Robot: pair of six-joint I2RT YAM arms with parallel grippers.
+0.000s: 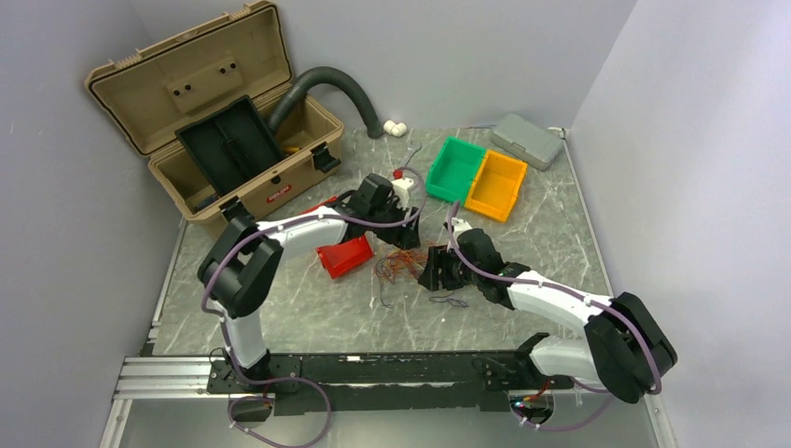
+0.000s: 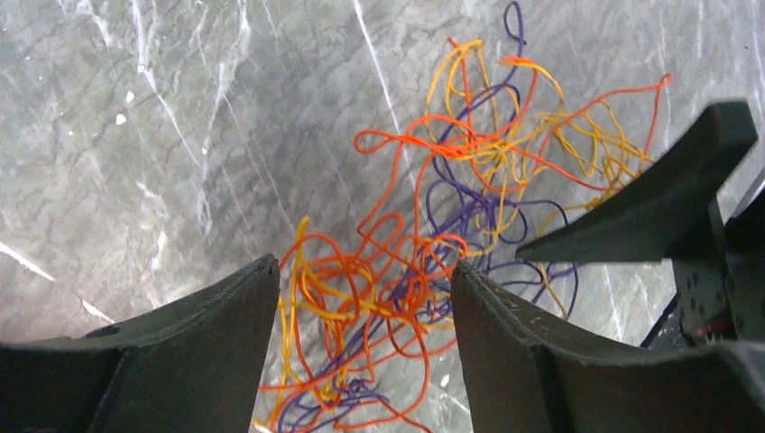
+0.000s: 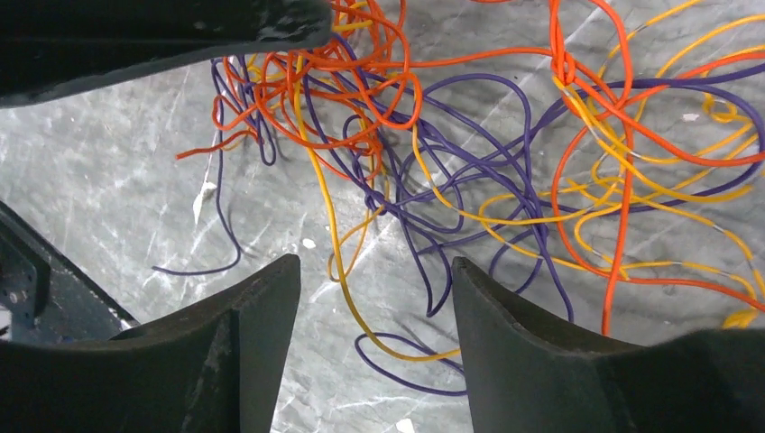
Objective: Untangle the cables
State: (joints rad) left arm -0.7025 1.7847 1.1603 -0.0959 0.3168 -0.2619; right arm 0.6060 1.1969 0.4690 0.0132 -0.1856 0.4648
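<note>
Left tool (image 2: 364, 281): hanging open over the cables (image 2: 469, 146), gripping nothing.
Right tool (image 3: 374, 275): also gaping open.
Risk: pinching several strands together, tightening knots.

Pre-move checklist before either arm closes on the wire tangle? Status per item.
1. Left gripper open: ok, jaws apart, strands of the cables showing between them.
2. Right gripper open: ok, jaws apart, strands in the gap.
3. One strand isolated between either pair of jaws: not ok, several orange, yellow and purple strands cross there.
4. Tangle loosened: not ok, one knotted clump.
5. Gripper-to-gripper clearance: cannot tell; each wrist view shows the other gripper close by.
6. Red bin apart from the cables: cannot tell from the top view.
</note>
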